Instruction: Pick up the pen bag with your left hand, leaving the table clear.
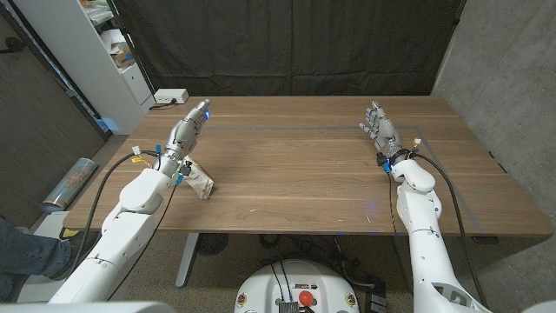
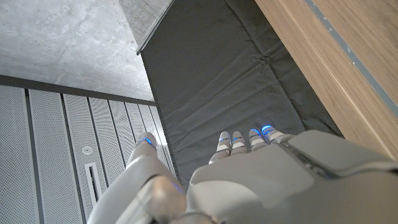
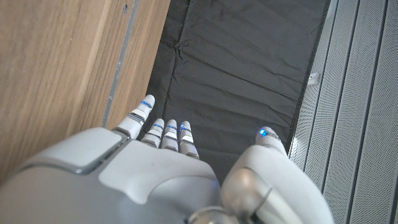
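Observation:
The pen bag (image 1: 200, 181), a small pale patterned pouch, lies on the wooden table (image 1: 295, 174) near its left front edge. My left hand (image 1: 189, 126) is stretched out beyond the bag with its fingers straight and nothing in them; the bag sits beside my left wrist, nearer me than the fingers. In the left wrist view the back of the left hand (image 2: 267, 180) points along the table (image 2: 348, 68) toward a black curtain. My right hand (image 1: 380, 130) stands at the right side of the table with fingers extended and empty, and the right hand (image 3: 155, 180) also appears from behind.
A white box (image 1: 171, 96) with a cable sits at the table's back left corner. A white shelf unit (image 1: 113, 52) stands left of the table, and a rolled item (image 1: 71, 183) lies on the floor. A person's dark trouser leg shows at the lower left.

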Available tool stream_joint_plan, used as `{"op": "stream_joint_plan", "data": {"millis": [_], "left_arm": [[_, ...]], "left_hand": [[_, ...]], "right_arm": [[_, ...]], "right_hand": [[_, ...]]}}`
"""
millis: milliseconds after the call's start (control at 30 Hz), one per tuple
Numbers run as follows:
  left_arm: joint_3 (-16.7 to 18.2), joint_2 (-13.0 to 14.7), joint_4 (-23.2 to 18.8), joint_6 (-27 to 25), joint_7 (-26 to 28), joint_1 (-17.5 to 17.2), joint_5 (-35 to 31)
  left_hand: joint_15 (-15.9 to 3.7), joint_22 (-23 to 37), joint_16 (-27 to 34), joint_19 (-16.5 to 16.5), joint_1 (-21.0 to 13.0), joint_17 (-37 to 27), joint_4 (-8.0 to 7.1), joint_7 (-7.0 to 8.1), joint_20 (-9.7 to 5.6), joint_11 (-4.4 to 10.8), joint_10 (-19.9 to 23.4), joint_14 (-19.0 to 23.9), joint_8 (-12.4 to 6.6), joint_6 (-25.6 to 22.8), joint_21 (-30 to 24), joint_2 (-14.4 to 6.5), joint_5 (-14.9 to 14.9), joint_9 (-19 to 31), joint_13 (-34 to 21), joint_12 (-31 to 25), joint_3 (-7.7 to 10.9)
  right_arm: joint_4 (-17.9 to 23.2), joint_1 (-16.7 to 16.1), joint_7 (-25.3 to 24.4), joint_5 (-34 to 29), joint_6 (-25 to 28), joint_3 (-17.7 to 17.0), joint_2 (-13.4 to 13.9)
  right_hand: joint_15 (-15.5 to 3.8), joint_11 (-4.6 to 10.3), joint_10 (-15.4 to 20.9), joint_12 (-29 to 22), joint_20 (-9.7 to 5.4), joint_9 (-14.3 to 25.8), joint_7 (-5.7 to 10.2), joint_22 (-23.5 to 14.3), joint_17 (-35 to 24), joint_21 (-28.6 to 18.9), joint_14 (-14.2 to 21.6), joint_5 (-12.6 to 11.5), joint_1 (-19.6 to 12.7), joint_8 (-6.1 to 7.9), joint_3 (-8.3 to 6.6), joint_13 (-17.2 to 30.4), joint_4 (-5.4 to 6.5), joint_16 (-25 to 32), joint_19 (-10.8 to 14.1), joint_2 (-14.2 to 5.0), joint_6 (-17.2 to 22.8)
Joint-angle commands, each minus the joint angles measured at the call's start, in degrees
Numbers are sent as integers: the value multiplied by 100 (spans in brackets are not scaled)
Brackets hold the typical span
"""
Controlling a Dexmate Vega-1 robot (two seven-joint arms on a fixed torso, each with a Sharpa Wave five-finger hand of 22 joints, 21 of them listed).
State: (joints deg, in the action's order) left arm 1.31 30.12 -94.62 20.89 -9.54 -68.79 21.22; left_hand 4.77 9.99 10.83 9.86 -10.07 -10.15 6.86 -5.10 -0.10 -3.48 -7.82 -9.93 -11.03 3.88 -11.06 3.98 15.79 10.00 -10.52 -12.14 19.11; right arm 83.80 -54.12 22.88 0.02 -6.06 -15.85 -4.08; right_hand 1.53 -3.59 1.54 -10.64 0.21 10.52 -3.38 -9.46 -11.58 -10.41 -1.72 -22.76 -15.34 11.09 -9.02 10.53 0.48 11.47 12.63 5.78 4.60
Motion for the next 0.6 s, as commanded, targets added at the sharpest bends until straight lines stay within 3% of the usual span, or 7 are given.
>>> {"op": "stream_joint_plan", "data": {"millis": [33,600], "left_arm": [[118,-2,39,172,-121,-102,34],[386,67,-113,289,-122,-369,-98]], "left_hand": [[6,30,26,293,-68,-15,22,-16,62,-11,40,3,-10,-42,-30,1,31,17,-28,-13,-7],[-12,30,23,268,-104,-15,28,-4,79,9,79,26,-12,-78,-37,-16,33,18,-28,-19,-12]], "right_arm": [[-92,80,9,-30,29,-11,21],[-223,207,-58,-89,-64,-4,-32]], "right_hand": [[28,-20,-7,-41,13,23,17,-28,-9,-40,-30,-47,3,12,13,13,4,20,20,-50,37],[21,-24,-5,-42,17,23,27,-28,-10,-41,-30,-61,2,11,29,13,2,20,18,-57,36]]}}
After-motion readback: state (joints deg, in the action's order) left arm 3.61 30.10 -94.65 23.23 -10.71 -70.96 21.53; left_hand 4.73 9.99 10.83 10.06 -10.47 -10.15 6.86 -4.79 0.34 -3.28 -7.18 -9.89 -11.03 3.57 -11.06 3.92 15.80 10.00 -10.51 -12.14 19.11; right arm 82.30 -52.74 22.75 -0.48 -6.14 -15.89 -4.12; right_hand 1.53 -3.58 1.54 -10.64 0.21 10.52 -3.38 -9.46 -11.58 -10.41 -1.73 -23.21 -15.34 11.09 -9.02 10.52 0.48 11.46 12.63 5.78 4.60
